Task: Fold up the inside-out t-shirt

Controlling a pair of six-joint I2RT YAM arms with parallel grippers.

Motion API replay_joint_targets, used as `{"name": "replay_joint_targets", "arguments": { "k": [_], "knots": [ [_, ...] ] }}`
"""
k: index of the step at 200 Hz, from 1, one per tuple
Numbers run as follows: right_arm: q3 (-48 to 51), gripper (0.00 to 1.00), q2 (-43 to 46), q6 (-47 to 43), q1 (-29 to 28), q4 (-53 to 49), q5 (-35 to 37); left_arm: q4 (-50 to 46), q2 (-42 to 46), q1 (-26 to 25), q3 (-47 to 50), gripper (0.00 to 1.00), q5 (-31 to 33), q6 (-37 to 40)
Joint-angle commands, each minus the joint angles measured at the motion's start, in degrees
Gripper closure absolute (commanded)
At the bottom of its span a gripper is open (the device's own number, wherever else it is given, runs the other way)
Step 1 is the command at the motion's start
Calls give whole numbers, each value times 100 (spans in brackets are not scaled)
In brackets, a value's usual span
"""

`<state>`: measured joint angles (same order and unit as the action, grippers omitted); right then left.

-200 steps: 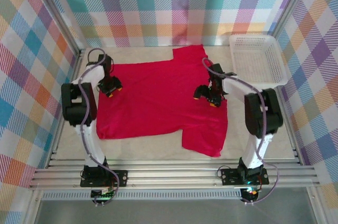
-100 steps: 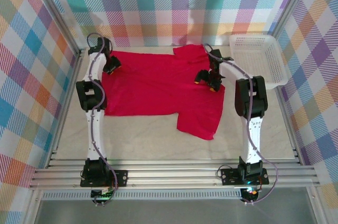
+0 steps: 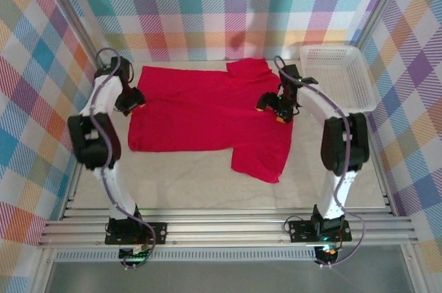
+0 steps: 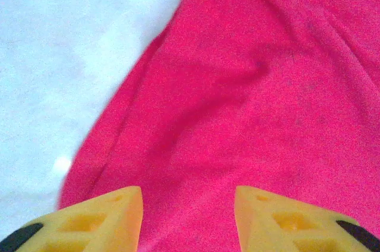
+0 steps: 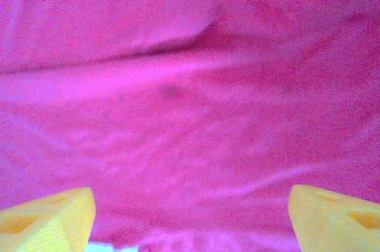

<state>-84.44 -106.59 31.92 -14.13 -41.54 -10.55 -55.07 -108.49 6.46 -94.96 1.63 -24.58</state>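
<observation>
Far half of the table [image 3: 193, 182]: red t-shirt [image 3: 200, 110] lies spread sideways, hem end to the left, sleeves to the right, one sleeve toward the far wall and one reaching toward the near side. White mesh basket [image 3: 330, 46] sits in the far right corner, apart from the cloth. Risks, as judged from this layout: left gripper [image 3: 131, 104] sits about midway along the hem, and its wrist view shows the cloth edge running just left of the fingers with bare table beyond. A closing there could catch one layer alone, or slip off the edge, and the fold would then go crooked. Right gripper [image 3: 271, 112] is over flat cloth between the sleeves, with no raised fold to bite. It may close on nothing or bunch up both layers. The near sleeve sticking out could trail and skew any fold. The right forearm passes close to the basket, so a swing outward might nudge it. Pose: left arm runs up the left side, elbow mid-way, wrist bent down at the middle of the hem. Its gripper [image 4: 189, 195] has fingers parted, cloth showing between, nothing visibly nipped. Right arm rises along the right side and hooks inward and down. Its gripper [image 5: 190, 189] is spread wide, low over the fabric, holding nothing that I can make out.
</observation>
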Motion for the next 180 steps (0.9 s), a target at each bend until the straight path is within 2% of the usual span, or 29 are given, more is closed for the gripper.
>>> {"name": "replay_joint_targets", "arguments": {
  "k": [1, 24, 43, 69, 137, 166, 180],
  "knots": [
    [684, 16, 599, -130, -102, 116, -266, 14, 1079, -89, 1368, 56, 418, 122],
    [1417, 17, 1106, -45, -175, 413, -365, 332, 1581, -92, 2663, 56, 423, 29],
    [1982, 17, 1441, 63, -246, 717, -447, 738, 1761, -92, 3207, 58, 376, -84],
    [2507, 18, 1672, 178, -364, 954, -501, 1082, 1663, -109, 3299, 60, 147, -87],
    [3150, 17, 1871, 214, -541, 997, -446, 1186, 906, -110, 2902, 64, 448, -56],
    [3241, 17, 2066, 166, -538, 869, -305, 1130, 726, -110, 2847, 73, 644, -13],
    [3308, 16, 2089, 138, -538, 843, -256, 1092, 732, -93, 2839, 88, 782, 6]
  ]
}}
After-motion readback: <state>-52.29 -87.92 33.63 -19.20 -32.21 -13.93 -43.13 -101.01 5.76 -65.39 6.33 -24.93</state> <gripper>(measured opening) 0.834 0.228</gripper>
